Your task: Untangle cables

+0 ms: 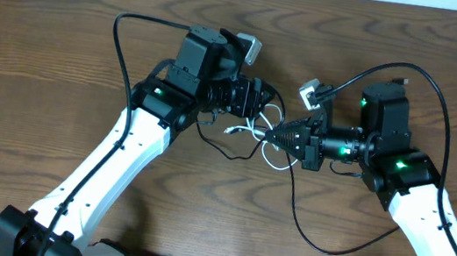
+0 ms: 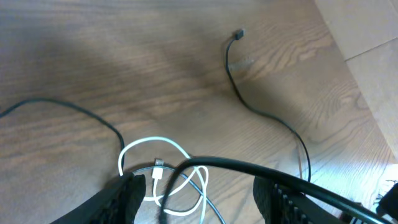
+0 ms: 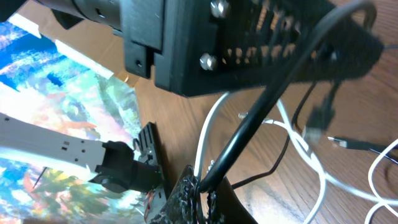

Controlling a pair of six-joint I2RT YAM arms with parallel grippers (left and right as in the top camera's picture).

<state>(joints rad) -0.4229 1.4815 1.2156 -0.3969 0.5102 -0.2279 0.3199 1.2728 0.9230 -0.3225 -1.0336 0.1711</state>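
Overhead: both claws meet mid-table [image 1: 46, 33], tips nearly touching, over the tangle. White cable [image 2: 152, 140] lies in loose loops btwn the two claw tips and just under them. Black cable [image 2: 261, 115] runs out ahead of the left claw to its small plug [image 2: 237, 34], well apart from the knot, and another black stretch crosses the gap btwn the left fingers.

Handling (judgement): both cords are thin, light and very floppy, w/ no stiffness to push against. Pulling one will prob drag the other's loops along. The jacket looks smooth, so it may slide thru a weak pinch. Best hold is a plain stretch close to a crossing, or just behind a plug so the plug stops any slip. Don't squeeze the plug itself.

Left claw [image 2: 199, 186]: fingers spread wide, holding nothing; the white loops + a black strand sit inside the gap. Wrist pitched down, tips well above the wood.

Right claw [image 3: 199, 193]: tips pinched together, and a black strand comes out of the pinch and rises up-right, so it looks gripped. Arm reaches in from the opposite side, claw about level, pointing at the left claw.
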